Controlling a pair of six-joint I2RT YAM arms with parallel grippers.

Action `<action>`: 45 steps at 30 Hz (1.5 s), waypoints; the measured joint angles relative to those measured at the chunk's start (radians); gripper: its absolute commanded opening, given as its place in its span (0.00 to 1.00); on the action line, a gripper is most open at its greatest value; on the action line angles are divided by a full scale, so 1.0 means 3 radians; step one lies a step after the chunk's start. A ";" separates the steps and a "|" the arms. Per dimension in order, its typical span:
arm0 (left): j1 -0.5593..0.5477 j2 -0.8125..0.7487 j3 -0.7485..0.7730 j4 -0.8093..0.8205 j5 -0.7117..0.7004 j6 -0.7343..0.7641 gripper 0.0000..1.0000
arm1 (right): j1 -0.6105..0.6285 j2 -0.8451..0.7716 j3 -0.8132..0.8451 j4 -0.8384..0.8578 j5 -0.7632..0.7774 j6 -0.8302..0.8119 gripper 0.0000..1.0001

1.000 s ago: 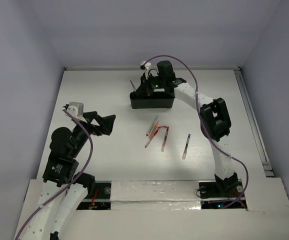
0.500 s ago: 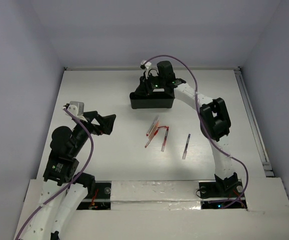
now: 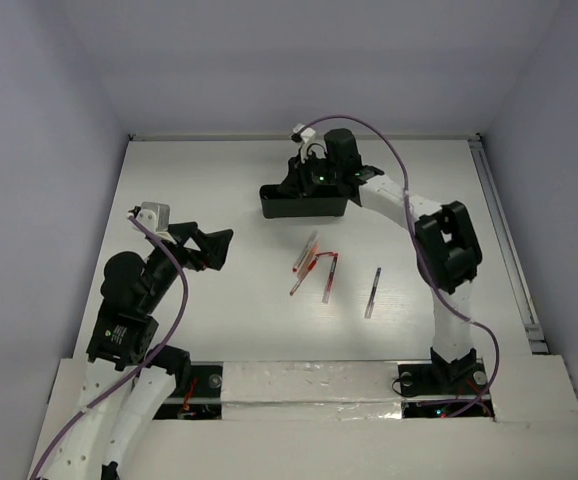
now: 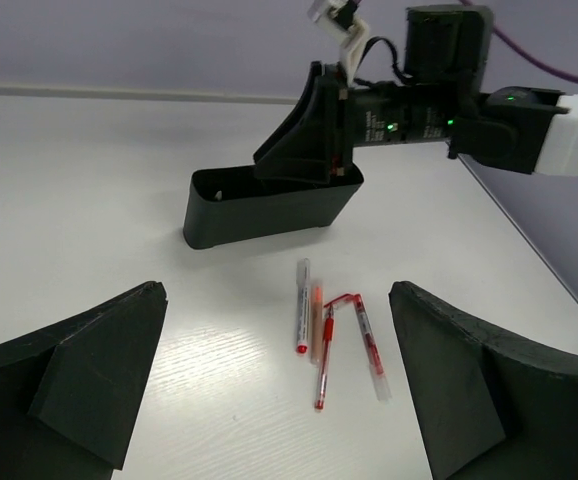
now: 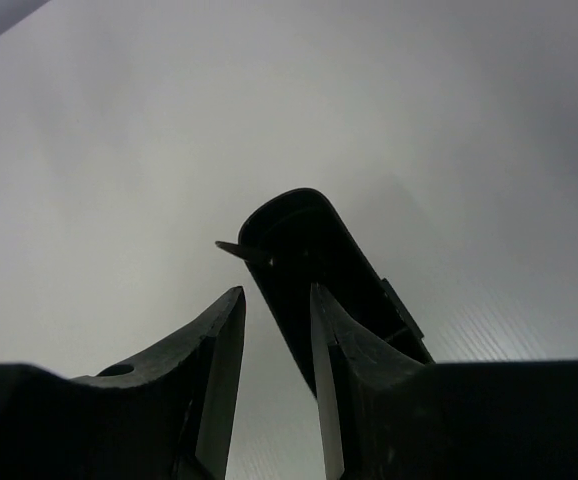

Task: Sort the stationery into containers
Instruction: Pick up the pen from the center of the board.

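From above: black tray [image 3: 304, 208] on surface [image 3: 199, 180], right gripper [image 3: 299, 182] over its far rim, pens [image 3: 329, 280] lying nearer than it. From left wrist: left gripper [image 4: 277, 300] well short of tray, jaws spread wide, empty. From right wrist: jaws narrowly parted, holding nothing; tray interior too dark to read.

A long, low black plastic tray [image 3: 304, 208] sits flat directly beneath the right claw [image 5: 274, 300], reaching past its fingertips. Thin red-and-clear pens [image 3: 312, 266] lie clustered flat, well apart from that claw; one lone pen [image 3: 372, 292] lies beside them.
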State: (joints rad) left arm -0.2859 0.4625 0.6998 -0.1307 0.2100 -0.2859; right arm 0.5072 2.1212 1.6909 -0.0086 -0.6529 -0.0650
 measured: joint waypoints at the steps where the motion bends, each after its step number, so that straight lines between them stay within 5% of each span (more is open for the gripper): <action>1: 0.0000 0.0003 -0.0001 0.0006 0.0018 0.0000 0.92 | 0.0000 -0.0117 -0.0106 0.0043 0.0058 0.0031 0.37; 11: 0.0000 0.0266 -0.0039 0.0113 0.0392 -0.0024 0.82 | 0.0000 -0.1630 -0.1413 0.0568 0.0753 0.0619 0.21; 18: -0.0001 0.0469 -0.0132 0.0280 0.0846 -0.0186 0.88 | 0.0000 -0.2441 -0.2434 0.0512 0.1158 0.1008 0.24; 25: -0.0322 0.0487 -0.0281 0.0472 0.0810 -0.0451 0.90 | 0.0000 -0.3011 -0.2770 0.0000 0.1629 0.1119 0.34; 29: -0.0825 0.0626 -0.0364 0.0641 0.0647 -0.0624 0.89 | 0.0000 -0.3120 -0.2859 -0.0315 0.2023 0.1205 0.48; 36: -0.1601 0.1007 -0.0369 0.0735 0.0070 -0.0718 0.89 | -0.0013 -0.2846 -0.2859 -0.0958 0.2914 0.1433 0.45; 45: -0.2138 0.1302 -0.0412 0.0893 -0.0642 -0.0682 0.99 | -0.0127 -0.2330 -0.2859 -0.1333 0.3120 0.1639 0.45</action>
State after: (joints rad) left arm -0.9272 0.8532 0.5762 0.1371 0.0174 -0.4904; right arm 0.4690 1.4223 0.8333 -0.4084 0.2832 0.4267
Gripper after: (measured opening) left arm 0.977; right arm 0.449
